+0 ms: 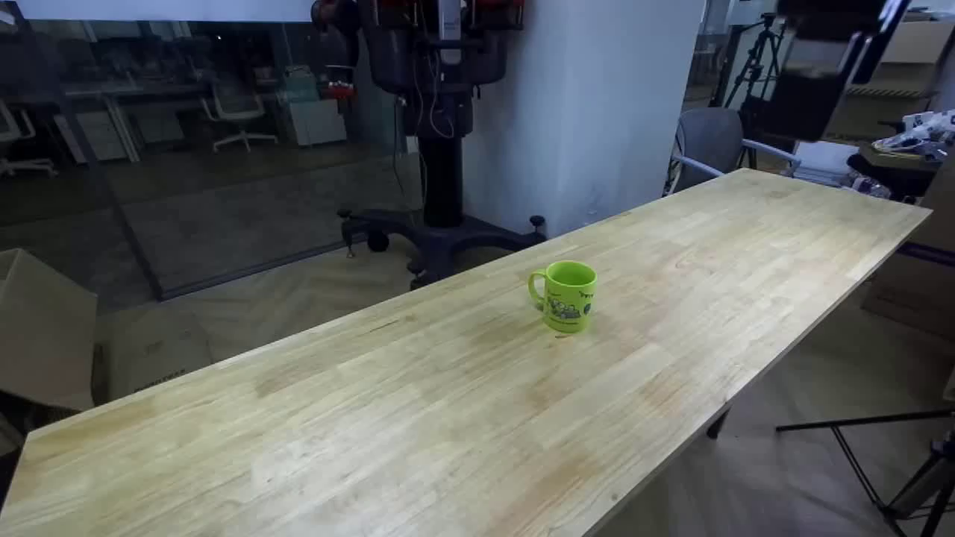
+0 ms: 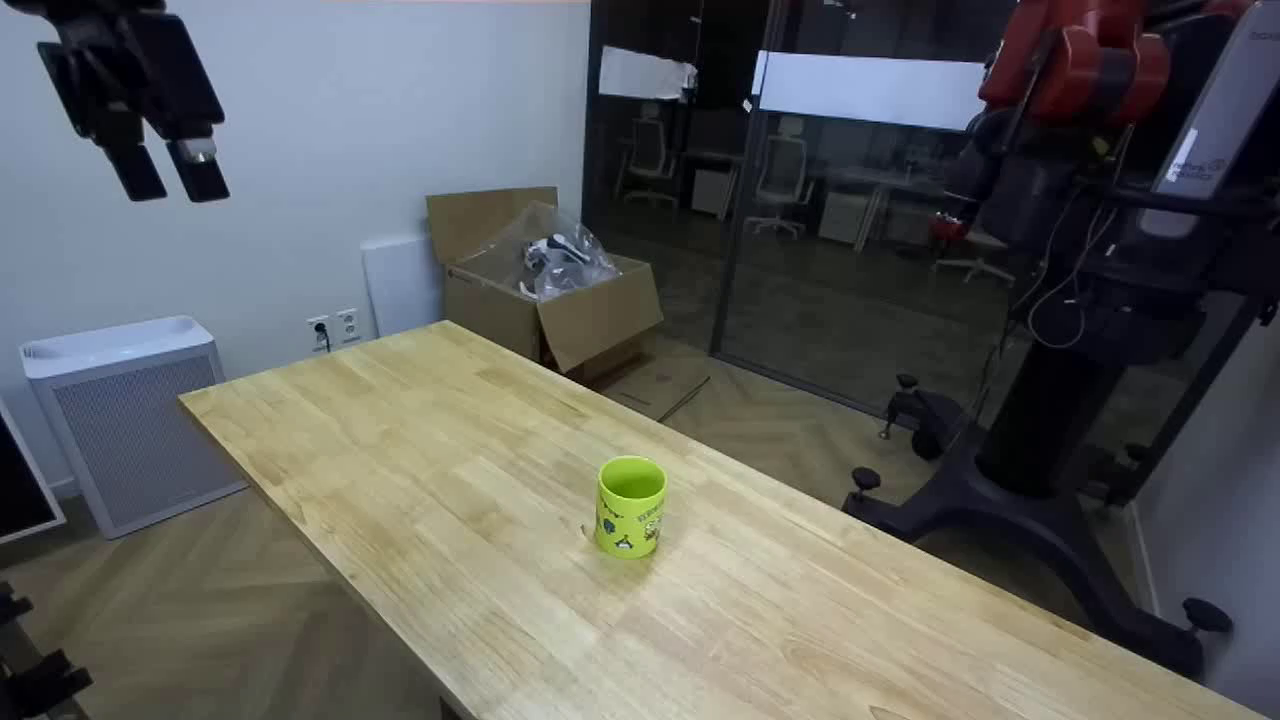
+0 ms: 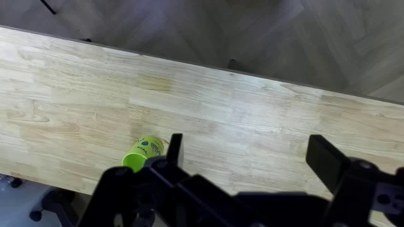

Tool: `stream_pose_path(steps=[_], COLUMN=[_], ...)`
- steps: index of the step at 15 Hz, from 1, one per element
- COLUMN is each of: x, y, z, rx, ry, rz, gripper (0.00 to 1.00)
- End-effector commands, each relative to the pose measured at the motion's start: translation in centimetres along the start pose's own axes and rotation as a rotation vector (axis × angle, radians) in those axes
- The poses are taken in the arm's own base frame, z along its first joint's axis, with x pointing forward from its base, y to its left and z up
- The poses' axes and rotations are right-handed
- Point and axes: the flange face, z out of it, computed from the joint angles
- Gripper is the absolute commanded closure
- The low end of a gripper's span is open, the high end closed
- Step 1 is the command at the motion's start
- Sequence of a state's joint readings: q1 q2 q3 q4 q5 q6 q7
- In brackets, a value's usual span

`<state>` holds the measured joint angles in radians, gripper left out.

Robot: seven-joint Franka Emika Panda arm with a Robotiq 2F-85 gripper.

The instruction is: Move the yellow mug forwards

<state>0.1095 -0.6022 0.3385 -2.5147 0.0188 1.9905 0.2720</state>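
Note:
The yellow mug (image 1: 569,298) is lime-green with a printed pattern. It stands upright on the wooden table (image 1: 336,418) in both exterior views (image 2: 630,510). Its handle shows in an exterior view, on its left side there. In the wrist view the mug (image 3: 146,148) lies left of the jaws, partly hidden behind the left finger. My gripper (image 3: 244,148) is open, with a wide gap and only tabletop seen between the fingers. In an exterior view my gripper (image 2: 172,175) hangs high above table level, well apart from the mug.
A dark robot on a wheeled base (image 1: 440,231) stands beyond the table's long edge. An open cardboard box (image 2: 500,310) and a white air purifier (image 2: 135,420) stand on the floor near the table's end. A chair (image 1: 709,145) stands at the far end.

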Motion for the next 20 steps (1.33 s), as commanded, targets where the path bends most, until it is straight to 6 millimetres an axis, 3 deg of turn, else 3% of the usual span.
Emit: stream_pose_path(steps=[1, 14, 17, 20], x=[0.0, 0.5, 2.5, 4.2], y=[0.0, 0.4, 2.4, 5.4], z=[-0.1, 0.0, 1.7, 5.3], rx=[0.0, 0.03, 0.128, 0.235], ry=[-0.001, 0.029, 0.13, 0.193], rz=[0.0, -0.003, -0.06, -0.17], gripper=[0.0, 0.0, 0.0, 0.0])
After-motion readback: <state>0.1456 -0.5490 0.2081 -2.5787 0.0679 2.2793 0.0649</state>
